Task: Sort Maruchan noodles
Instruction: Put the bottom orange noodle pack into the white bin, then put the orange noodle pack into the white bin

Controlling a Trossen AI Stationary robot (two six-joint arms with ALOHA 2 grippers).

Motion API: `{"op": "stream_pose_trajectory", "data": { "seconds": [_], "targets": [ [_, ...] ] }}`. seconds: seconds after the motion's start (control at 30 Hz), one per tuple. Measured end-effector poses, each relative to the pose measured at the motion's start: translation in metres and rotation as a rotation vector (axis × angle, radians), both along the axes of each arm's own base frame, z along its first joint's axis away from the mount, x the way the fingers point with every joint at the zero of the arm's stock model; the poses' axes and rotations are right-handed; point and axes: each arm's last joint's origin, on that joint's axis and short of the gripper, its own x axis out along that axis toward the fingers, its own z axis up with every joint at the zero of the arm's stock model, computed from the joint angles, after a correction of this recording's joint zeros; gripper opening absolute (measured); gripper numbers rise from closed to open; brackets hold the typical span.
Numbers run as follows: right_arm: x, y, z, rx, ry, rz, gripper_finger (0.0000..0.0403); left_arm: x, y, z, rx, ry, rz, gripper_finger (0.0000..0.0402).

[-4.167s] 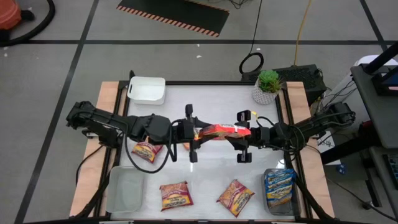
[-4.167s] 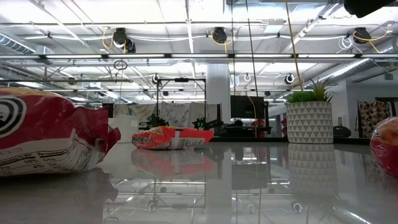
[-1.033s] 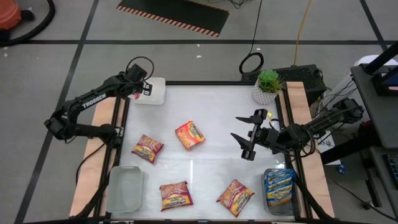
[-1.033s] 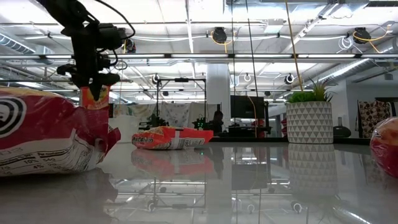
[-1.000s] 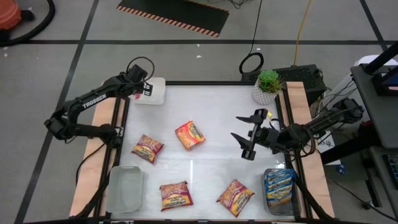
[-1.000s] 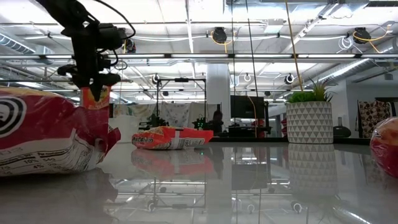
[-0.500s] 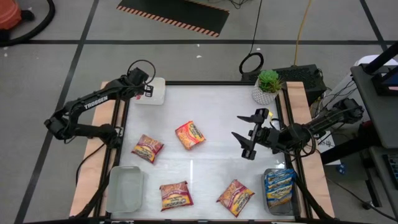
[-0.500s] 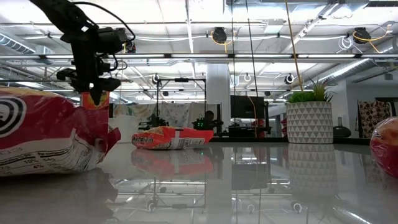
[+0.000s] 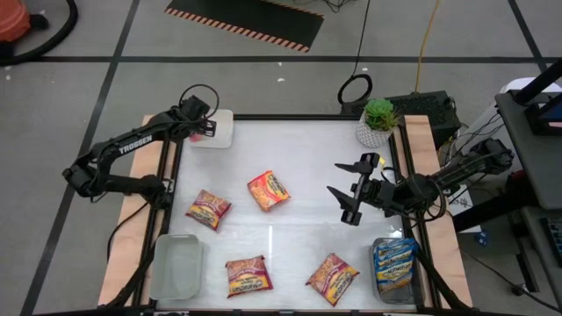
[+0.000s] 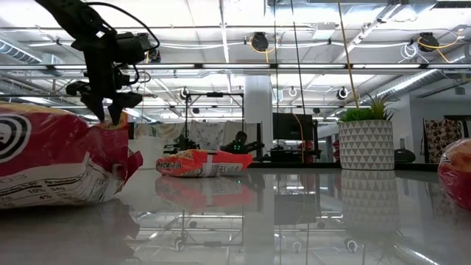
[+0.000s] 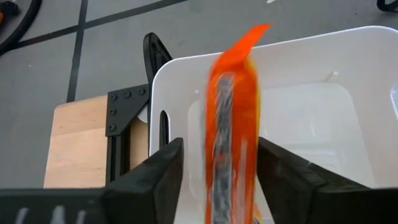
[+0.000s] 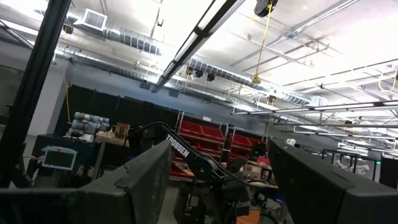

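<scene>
My left gripper (image 9: 202, 129) hangs over the white bin (image 9: 219, 123) at the table's far left corner. Its fingers are open, one on each side of an orange-red noodle packet (image 11: 231, 118). The packet stands on edge, blurred, over the bin's inside (image 11: 311, 112). My right gripper (image 9: 347, 204) is open and empty above the table's right middle. Red packets lie flat on the table at the middle (image 9: 269, 190), the left (image 9: 208, 209) and the near side (image 9: 248, 275) (image 9: 332, 276). Blue packets (image 9: 394, 263) lie in a clear bin at the near right.
An empty clear bin (image 9: 178, 266) stands at the near left corner. A potted plant (image 9: 378, 121) stands at the far right corner. Wooden side rails (image 9: 132, 211) run along both table sides. The low view shows one packet close by on the left (image 10: 59, 158).
The orange-red packet under my left gripper has sunk lower toward the white bin and shows blurred between the fingers. My right gripper has kept still.
</scene>
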Motion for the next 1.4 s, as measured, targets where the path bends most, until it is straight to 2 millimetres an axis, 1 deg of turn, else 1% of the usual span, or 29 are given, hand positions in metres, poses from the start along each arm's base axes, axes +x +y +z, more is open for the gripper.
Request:
{"op": "stream_pose_trajectory", "data": {
  "seconds": [0.13, 0.47, 0.7, 0.87, 1.03, 1.13, 1.2, 1.3, 1.4],
  "targets": [
    [0.000, 0.000, 0.000, 0.000, 0.000, 0.001, 0.0263, 0.000, 0.000, 0.000, 0.000, 0.001, 0.000, 0.0218],
    [0.000, 0.000, 0.000, 0.004, -0.001, 0.003, 0.0263, 0.000, 0.000, 0.000, 0.002, 0.038, -0.024, 0.0222],
    [0.000, 0.000, 0.000, 0.006, -0.005, 0.004, 0.0263, 0.003, -0.001, 0.000, -0.003, 0.085, -0.096, 0.0223],
    [0.000, 0.000, 0.000, 0.009, -0.005, 0.003, 0.0263, 0.009, -0.004, -0.001, -0.039, 0.039, -0.192, 0.0223],
    [0.003, -0.004, -0.005, 0.081, 0.045, -0.043, 0.0263, 0.029, -0.020, 0.000, -0.037, 0.019, -0.332, 0.0223],
    [0.008, -0.007, -0.009, 0.103, 0.094, -0.055, 0.0263, 0.045, -0.037, 0.001, -0.031, 0.011, -0.426, 0.0223],
    [0.016, -0.008, -0.008, 0.117, 0.145, -0.056, 0.0263, 0.054, -0.050, 0.001, -0.032, 0.001, -0.484, 0.0223],
    [0.033, -0.005, -0.005, 0.126, 0.293, -0.057, 0.0263, 0.068, -0.073, 0.001, -0.011, -0.002, -0.542, 0.0223],
    [0.054, -0.004, -0.006, 0.145, 0.509, -0.077, 0.0263, 0.078, -0.095, 0.003, 0.059, 0.009, -0.561, 0.0223]
  ]
}}
